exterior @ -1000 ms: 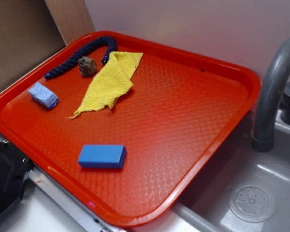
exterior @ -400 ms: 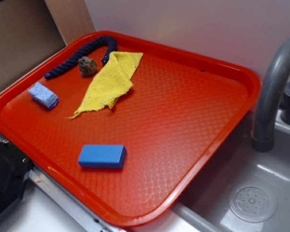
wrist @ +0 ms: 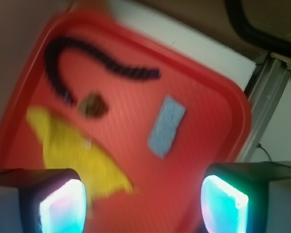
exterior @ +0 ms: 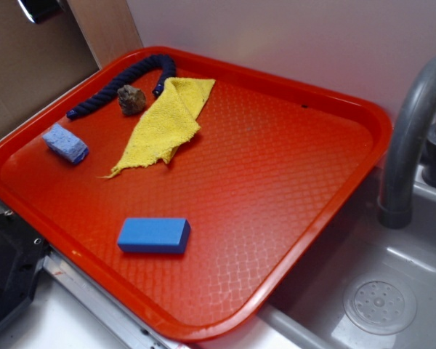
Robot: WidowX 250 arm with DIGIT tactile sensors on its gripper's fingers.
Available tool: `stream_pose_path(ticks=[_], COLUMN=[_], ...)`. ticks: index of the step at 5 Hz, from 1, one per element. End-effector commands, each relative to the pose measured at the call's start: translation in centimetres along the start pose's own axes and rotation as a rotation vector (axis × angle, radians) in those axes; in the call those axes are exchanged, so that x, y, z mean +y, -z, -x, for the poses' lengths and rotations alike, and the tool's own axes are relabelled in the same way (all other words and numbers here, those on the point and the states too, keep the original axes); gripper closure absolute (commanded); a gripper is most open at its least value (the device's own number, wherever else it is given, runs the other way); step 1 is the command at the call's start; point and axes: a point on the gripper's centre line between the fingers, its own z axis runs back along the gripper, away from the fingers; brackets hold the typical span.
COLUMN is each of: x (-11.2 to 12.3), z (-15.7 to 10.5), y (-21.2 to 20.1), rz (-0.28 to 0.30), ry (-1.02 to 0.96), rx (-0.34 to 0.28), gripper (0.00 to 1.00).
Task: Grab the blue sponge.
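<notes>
Sitting on a counter beside a grey sink with a curved grey faucet at the right of the frame: a red textured tray, filling most of the exterior view under a pale wall. Lying near the tray's left edge, at mid-left of the frame: the blue sponge, pale and speckled, touching nothing else. Resting well apart from it toward the lower centre: a smooth saturated blue block. Spreading across the upper middle: a yellow cloth, with a small brown rock just beside its left fold and a dark navy rope curving behind both.

Showing at the top-left corner of the exterior frame: the gripper's two dark fingertips. Hovering high over the tray and looking straight down in the blurred wrist view: the gripper, spread wide, gripping nothing, its two glowing pads at the lower left and lower right corners. Appearing between and above them, right of centre: the sponge, untouched, with rope and rock to its upper left.
</notes>
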Motion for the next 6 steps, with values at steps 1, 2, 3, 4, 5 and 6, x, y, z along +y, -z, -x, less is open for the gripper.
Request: stream_pose_path(ticks=[1, 2, 3, 4, 5, 6], x=[4.1, 3.8, 2.5, 3.3, 4.0, 4.0], z=[1.5, 2.2, 0.4, 0.7, 0.3, -0.5], y=[3.9, 5.6, 7.3, 8.3, 9.8, 11.1], rz=[-0.08, -0.111, -0.129, -0.111, -0.119, -0.14], ry=[-0.374, -0.414, -0.433, -0.405, -0.393, -0.378], rx=[-0.104, -0.178, -0.204, -0.191, -0.209, -0.241], gripper=[0.0, 0.0, 0.0, 0.0, 0.0, 0.0])
